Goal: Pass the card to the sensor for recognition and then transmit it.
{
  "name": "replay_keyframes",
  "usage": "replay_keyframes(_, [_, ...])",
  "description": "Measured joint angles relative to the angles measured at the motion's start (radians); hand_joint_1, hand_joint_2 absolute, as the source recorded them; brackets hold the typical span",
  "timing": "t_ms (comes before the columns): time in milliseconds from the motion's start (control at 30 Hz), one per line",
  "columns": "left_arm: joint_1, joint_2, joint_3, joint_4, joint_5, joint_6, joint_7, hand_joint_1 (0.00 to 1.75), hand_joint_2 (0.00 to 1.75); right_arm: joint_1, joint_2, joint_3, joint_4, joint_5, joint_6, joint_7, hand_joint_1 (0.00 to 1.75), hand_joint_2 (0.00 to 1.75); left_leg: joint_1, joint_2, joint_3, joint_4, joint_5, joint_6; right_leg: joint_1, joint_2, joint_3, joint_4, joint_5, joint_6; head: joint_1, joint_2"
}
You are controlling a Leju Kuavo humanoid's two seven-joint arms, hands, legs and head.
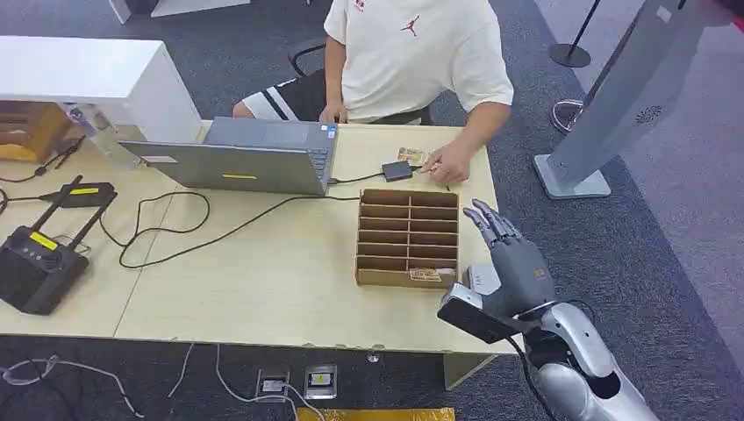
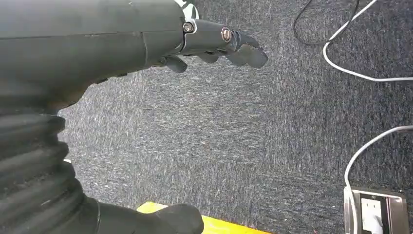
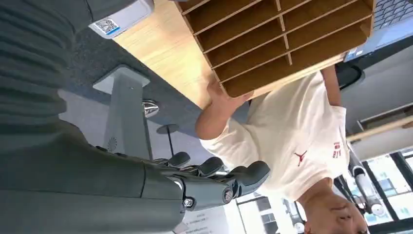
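- Far left of the table (image 1: 263, 289): black router w/ antennas (image 1: 39, 259), cables trailing off it.
- Left hand (image 2: 214, 44) hangs over grey carpet (image 2: 234, 146) (seen from the wrist cam), fingers open, nearly straight, nothing in them, near white cables and a floor socket (image 2: 377, 212).
- Centre-left: grey laptop (image 1: 250, 158), lid facing the robot, black cable running from it to the sensor.
- Person in white T-shirt (image 1: 412, 53) sits behind the table, opposite the robot.
- Sensor (image 1: 397, 170), small dark box, sits just beyond the wooden compartment tray (image 1: 408, 237).
- Person's hand (image 1: 449, 164) rests just beside the sensor, touching a card (image 1: 410, 155) lying next to it (card small, hard to read).
- Another card (image 1: 425, 274) lies in the tray's near-right slot.
- Right hand (image 1: 509, 254) is raised by the tray's right edge, fingers straight and a bit apart, holding nothing; slot card is just to its left, not touching; card by sensor well apart from it, across the tray.
- Grey kiosk stand (image 1: 614, 96) on the floor, far right.
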Motion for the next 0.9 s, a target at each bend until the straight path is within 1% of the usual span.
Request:
replay_keyframes(267, [-0.003, 0.0, 0.0, 0.0, -0.002, 0.0, 0.0, 0.0, 1.75, -0.016, 0.022, 0.012, 0.085, 0.021, -0.021, -0.016, 0.0, 1.75, 0.0, 0.0, 0.0, 0.0, 0.0, 0.0, 0.0, -0.001, 0.0, 0.0, 0.0, 0.0, 0.0, 0.0])
replay_keyframes(533, [-0.003, -0.003, 0.0, 0.0, -0.009, -0.004, 0.0, 0.0, 1.75, -0.023, 0.04, 0.024, 0.172, 0.033, -0.082, -0.039, 0.0, 1.75, 0.0, 0.0, 0.0, 0.0, 0.0, 0.0, 0.0, -0.001, 0.0, 0.0, 0.0, 0.0, 0.0, 0.0])
replay_keyframes(667, [-0.003, -0.004, 0.0, 0.0, -0.01, -0.004, 0.0, 0.0, 1.75, -0.023, 0.046, 0.025, 0.197, 0.03, -0.086, -0.042, 0.0, 1.75, 0.0, 0.0, 0.0, 0.0, 0.0, 0.0, 0.0, 0.0, 0.0, 0.0, 0.0, 0.0, 0.0, 0.0])
replay_keyframes(900, [-0.003, -0.005, 0.0, 0.0, -0.01, -0.004, 0.0, 0.0, 1.75, -0.026, 0.048, 0.025, 0.201, 0.016, -0.081, -0.03, 0.0, 1.75, 0.0, 0.0, 0.0, 0.0, 0.0, 0.0, 0.0, 0.0, 0.0, 0.0, 0.0, 0.0, 0.0, 0.0])
